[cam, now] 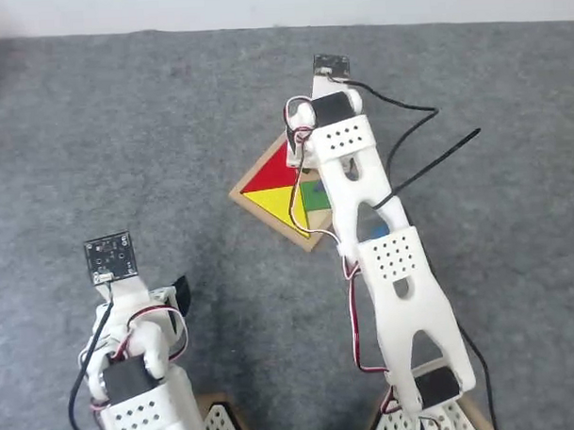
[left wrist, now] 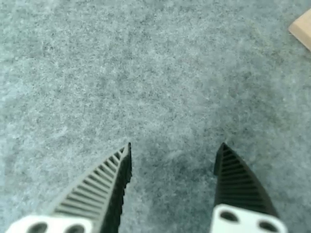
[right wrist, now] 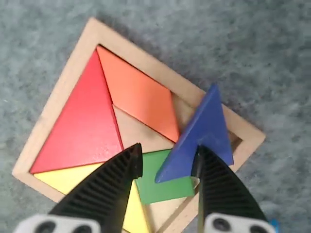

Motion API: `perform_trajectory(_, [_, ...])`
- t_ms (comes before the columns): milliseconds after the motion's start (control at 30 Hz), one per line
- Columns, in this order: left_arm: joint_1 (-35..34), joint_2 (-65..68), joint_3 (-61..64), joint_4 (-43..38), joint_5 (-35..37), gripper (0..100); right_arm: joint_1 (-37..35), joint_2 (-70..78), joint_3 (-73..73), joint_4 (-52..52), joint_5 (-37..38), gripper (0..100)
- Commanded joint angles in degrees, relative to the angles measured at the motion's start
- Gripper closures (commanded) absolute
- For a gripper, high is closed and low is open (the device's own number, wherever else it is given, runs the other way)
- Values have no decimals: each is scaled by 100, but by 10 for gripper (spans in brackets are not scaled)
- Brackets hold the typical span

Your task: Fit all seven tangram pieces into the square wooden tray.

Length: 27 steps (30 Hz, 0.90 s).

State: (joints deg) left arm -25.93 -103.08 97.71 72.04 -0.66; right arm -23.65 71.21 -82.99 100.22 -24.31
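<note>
- High view: on the grey felt table (cam: 124, 136), the square wooden tray (cam: 268, 218) sits mid-table. My right arm (cam: 388, 259) reaches over its right side to work inside. The left arm (cam: 142, 390) sits near-left, well apart, I'd say to keep clear.
- Left wrist view: the left gripper (left wrist: 175, 145) is spread, empty, above bare felt.
- Right wrist view: the right gripper (right wrist: 167, 150) is spread. One jaw touches the blue triangle (right wrist: 201, 131), with a gap at the other, so nothing looks clamped. The blue triangle lies tilted across the green square and the tray rim, unseated. The red triangle (right wrist: 82, 126) and green square (right wrist: 160, 187) lie flat.
</note>
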Motion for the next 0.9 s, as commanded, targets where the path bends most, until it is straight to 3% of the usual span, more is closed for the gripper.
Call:
perform_trajectory(0, [-9,-114,-127,26,44,729,57,119,-211,189,193,814])
perform_trajectory(200, [-9,-114,-127,26,44,729,-365,127,-1327,233,185,814])
perform_trajectory(400, [-9,-114,-127,26,44,729,-989,180,-1301,215,185,814])
perform_trajectory(867, [-9,-114,-127,26,44,729,-576,277,-1275,-655,185,815])
